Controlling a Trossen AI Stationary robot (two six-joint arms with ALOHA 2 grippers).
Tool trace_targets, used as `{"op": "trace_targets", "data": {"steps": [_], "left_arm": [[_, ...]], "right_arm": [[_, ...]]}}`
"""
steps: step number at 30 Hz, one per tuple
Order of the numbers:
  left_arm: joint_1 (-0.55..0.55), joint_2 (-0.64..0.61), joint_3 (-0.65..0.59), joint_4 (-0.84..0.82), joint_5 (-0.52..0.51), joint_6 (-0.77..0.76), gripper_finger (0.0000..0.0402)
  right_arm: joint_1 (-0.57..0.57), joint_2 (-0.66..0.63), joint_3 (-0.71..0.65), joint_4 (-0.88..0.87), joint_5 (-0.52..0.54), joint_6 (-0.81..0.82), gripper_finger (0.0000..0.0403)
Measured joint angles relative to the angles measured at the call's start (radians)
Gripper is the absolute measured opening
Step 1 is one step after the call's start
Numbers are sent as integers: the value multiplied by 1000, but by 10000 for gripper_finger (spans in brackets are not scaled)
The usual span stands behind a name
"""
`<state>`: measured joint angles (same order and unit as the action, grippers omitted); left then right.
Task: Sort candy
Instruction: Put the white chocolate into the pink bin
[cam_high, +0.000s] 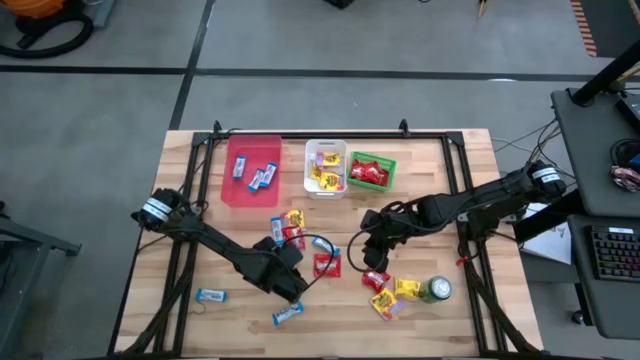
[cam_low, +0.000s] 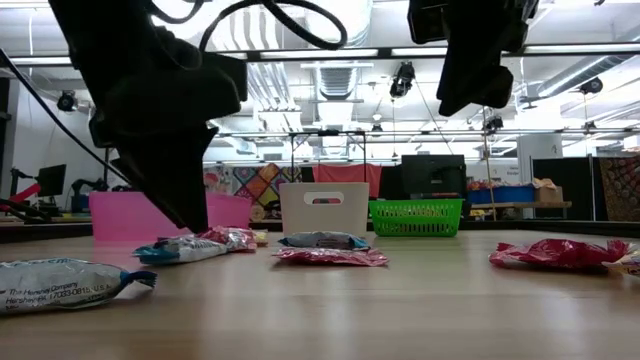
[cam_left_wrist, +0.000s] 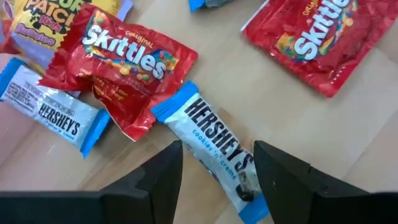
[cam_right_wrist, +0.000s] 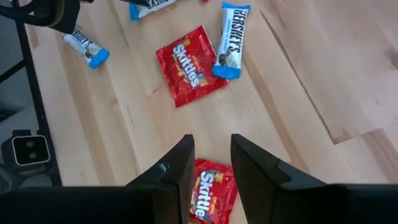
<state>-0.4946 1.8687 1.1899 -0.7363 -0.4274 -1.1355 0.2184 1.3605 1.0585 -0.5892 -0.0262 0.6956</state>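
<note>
Candy lies scattered on the wooden table (cam_high: 450, 220). In the left wrist view my left gripper (cam_left_wrist: 217, 180) is open and points steeply down. Its fingers stand on either side of one end of a blue-and-silver Hershey's bar (cam_left_wrist: 211, 140), which lies flat on the table. A red Skittles packet (cam_left_wrist: 127, 68) and a second Hershey's bar (cam_left_wrist: 53, 106) lie just beyond it. In the high view my left gripper (cam_high: 292, 280) is at the middle near side. My right gripper (cam_high: 372, 250) hangs open and holds nothing. It is well above a red Skittles packet (cam_right_wrist: 208, 193).
A pink bin (cam_high: 252, 168) with blue bars, a white bin (cam_high: 326, 168) with yellow packets and a green basket (cam_high: 372, 170) with red packets stand along the far side. A green can (cam_high: 437, 290) stands near right beside yellow packets (cam_high: 395, 295). Two loose bars (cam_high: 210, 296) (cam_high: 287, 315) lie near left.
</note>
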Motion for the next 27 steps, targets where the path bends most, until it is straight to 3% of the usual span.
{"op": "trace_targets", "data": {"steps": [9, 16, 21, 27], "left_arm": [[-1, 30, 2, 22, -51, -46, 220], [-1, 86, 0, 25, -67, -49, 222], [-4, 102, 2, 29, -79, -28, 198], [-6, 97, 2, 34, -68, 8, 125]], "right_arm": [[0, 0, 0, -2, 1, 0, 96], [0, 0, -1, -3, 1, 1, 96], [0, 1, -1, -4, 1, 1, 96], [0, 1, -8, -4, 3, 0, 96]]}}
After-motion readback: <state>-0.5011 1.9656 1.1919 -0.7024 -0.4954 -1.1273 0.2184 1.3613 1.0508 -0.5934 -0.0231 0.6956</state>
